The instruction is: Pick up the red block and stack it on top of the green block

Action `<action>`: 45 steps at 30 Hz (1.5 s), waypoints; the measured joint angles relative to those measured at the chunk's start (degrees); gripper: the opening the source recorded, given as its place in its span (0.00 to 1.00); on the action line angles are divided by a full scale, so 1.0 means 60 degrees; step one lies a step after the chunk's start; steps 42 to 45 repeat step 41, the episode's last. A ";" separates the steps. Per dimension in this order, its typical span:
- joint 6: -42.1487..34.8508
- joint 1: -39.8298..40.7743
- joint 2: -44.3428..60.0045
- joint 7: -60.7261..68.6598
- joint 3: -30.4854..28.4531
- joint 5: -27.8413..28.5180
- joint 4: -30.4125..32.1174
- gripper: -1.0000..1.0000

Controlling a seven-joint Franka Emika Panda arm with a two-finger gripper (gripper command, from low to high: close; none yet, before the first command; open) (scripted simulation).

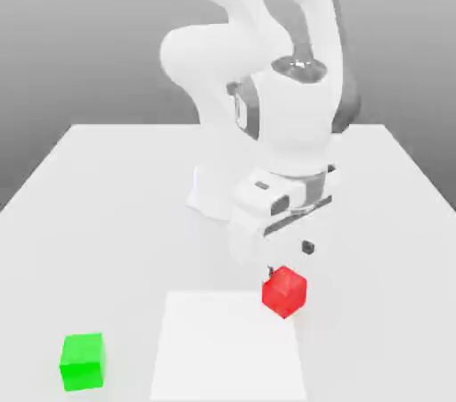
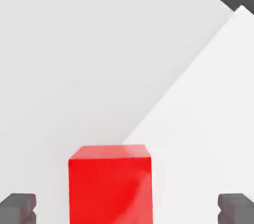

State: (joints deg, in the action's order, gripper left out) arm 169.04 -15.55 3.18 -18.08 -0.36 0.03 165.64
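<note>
The red block (image 1: 285,291) rests on the table at the far right corner of a lighter white patch (image 1: 230,347). My gripper (image 1: 288,259) hangs just above it, open. In the hand view the red block (image 2: 110,183) sits between the two dark fingertips (image 2: 19,207), with a wide gap on each side and no contact; the gripper (image 2: 127,209) is centred over it. The green block (image 1: 83,361) stands alone near the front of the table, far off to the exterior view's left of the red block.
The arm's white base (image 1: 214,195) stands on the white table (image 1: 107,204) behind the red block. The paler square patch lies between the two blocks. Open tabletop separates the red block from the green one.
</note>
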 joint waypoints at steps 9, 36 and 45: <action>0.1062 0.0047 0.1257 0.0017 0.0043 -0.0017 -0.0150 0.00; -0.2506 0.4288 0.2026 -0.2392 -0.1978 -0.1259 -0.4409 0.00; -0.2250 0.4378 0.2313 -0.2304 -0.1875 -0.1392 -0.4433 1.00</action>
